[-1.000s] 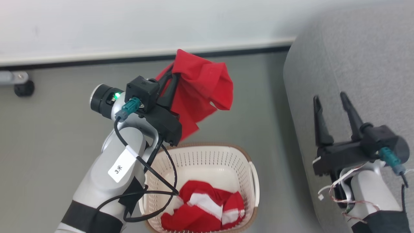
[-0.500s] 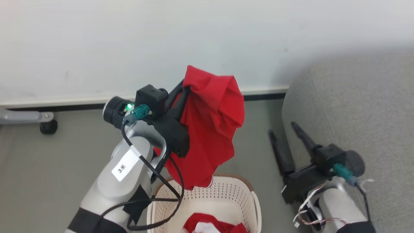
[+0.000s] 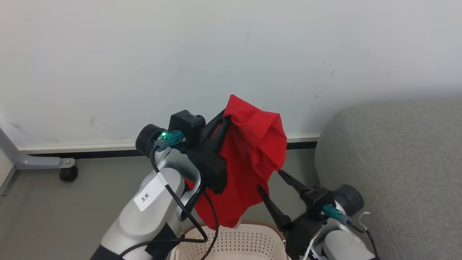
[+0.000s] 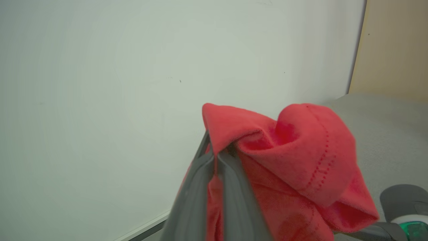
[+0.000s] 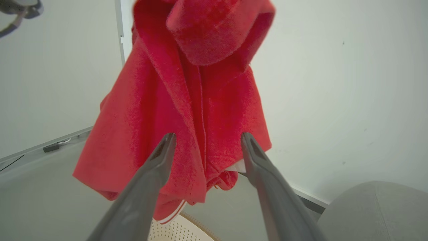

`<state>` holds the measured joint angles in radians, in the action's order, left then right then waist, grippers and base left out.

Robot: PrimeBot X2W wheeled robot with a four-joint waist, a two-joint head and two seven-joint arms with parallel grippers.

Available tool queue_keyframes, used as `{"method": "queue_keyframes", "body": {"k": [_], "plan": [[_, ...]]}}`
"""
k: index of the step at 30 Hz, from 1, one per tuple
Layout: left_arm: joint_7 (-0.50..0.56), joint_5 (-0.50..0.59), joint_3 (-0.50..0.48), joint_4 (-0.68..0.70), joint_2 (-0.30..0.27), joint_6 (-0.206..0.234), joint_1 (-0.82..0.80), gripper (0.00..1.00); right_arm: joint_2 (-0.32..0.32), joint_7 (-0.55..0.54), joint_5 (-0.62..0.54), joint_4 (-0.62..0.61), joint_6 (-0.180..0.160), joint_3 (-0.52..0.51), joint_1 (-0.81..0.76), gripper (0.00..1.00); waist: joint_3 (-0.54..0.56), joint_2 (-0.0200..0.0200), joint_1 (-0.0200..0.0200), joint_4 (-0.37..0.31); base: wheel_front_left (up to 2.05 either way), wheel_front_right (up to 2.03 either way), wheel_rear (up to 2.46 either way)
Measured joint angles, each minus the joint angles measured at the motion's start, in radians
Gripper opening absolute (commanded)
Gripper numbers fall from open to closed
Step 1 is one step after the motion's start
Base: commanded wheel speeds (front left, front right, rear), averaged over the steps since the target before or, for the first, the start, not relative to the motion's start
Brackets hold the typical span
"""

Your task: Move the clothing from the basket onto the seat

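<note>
Transfer step: my left hand (image 3: 224,120) pinched the red garment (image 3: 252,159) shut, aloft above the basket (image 3: 234,236), beside the grey sofa (image 3: 397,162), my right hand (image 3: 269,180) spread open near its hem; next, a carry sofa-ward and release seemed required.

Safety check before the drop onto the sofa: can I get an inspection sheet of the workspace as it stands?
Surface: grey floor, with the basket standing on it.
Job's things: red garment hangs from the left gripper above the basket; grey seat at the right, no clothing on the part in view.
Clutter: nothing seen.
Grippers: left gripper shut on the garment's top; right gripper open, fingers pointing at its lower part, contact cannot be told.
Cables: black cable loops down the left arm; thin wires loose at the right wrist.
Surroundings: white wall, dark baseboard, wheeled frame leg at the left.
</note>
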<state>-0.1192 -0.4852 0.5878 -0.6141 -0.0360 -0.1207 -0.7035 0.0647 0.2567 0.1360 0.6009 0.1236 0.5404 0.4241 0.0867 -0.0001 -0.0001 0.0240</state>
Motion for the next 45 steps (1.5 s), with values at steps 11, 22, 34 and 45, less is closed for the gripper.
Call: {"method": "queue_keyframes", "body": {"k": [11,22,34,45], "plan": [[0.057,-0.046,0.072,0.087,-0.001,0.024,0.007,0.0,-0.001,0.0,0.07,0.065,0.0,0.173,0.079,1.0,0.013,0.0002,0.0002,0.024,0.0,0.0,0.0],[0.107,-0.085,0.091,0.129,-0.003,0.053,0.016,0.0,-0.002,0.0,0.16,0.128,0.001,0.287,0.178,0.0,0.006,0.0002,0.0002,0.039,0.0,0.0,0.0],[0.119,-0.103,0.034,0.08,-0.04,0.094,0.067,1.0,0.0,0.0,0.241,0.082,0.001,0.327,0.181,0.0,0.002,0.0001,0.0002,0.002,0.0,0.0,0.0],[0.059,-0.125,0.026,0.092,-0.061,0.086,0.174,1.0,0.099,0.0,0.281,0.017,0.001,0.258,0.172,0.0,0.007,0.0002,0.0001,-0.073,0.0,0.0,0.0]]}}
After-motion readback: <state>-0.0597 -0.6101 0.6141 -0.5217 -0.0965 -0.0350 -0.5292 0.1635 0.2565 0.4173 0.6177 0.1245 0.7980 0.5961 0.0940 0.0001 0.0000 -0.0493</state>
